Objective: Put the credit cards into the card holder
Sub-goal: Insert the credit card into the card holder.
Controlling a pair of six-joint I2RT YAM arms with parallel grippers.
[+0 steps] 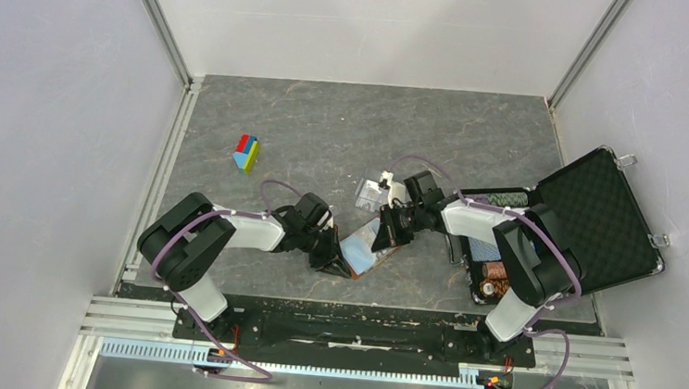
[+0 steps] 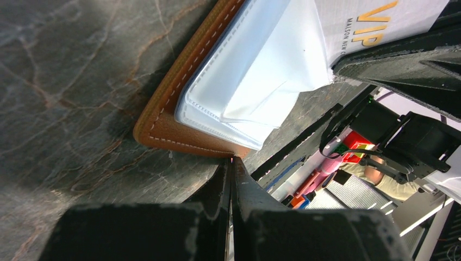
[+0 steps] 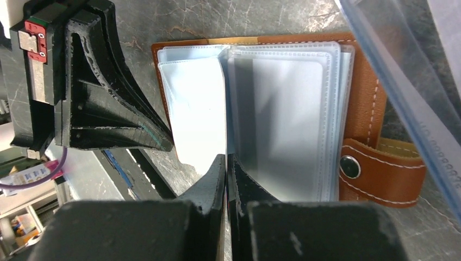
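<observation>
The brown leather card holder [image 1: 361, 250] lies open on the table between my grippers, its clear sleeves [image 3: 282, 119] fanned out and its snap tab [image 3: 380, 174] at the right. My right gripper [image 1: 392, 231] is shut on a white credit card printed "VIP" [image 2: 375, 22], held on edge over the sleeves. That card shows edge-on in the right wrist view [image 3: 226, 109]. My left gripper [image 1: 340, 261] is shut and empty. Its tips [image 2: 234, 162] touch the holder's brown edge [image 2: 163, 114].
A clear plastic tray [image 1: 373, 193] sits just behind the holder. Its bluish edge crosses the right wrist view [image 3: 391, 81]. An open black foam-lined case [image 1: 590, 218] stands at the right with items inside. A coloured block [image 1: 247, 152] lies at the back left.
</observation>
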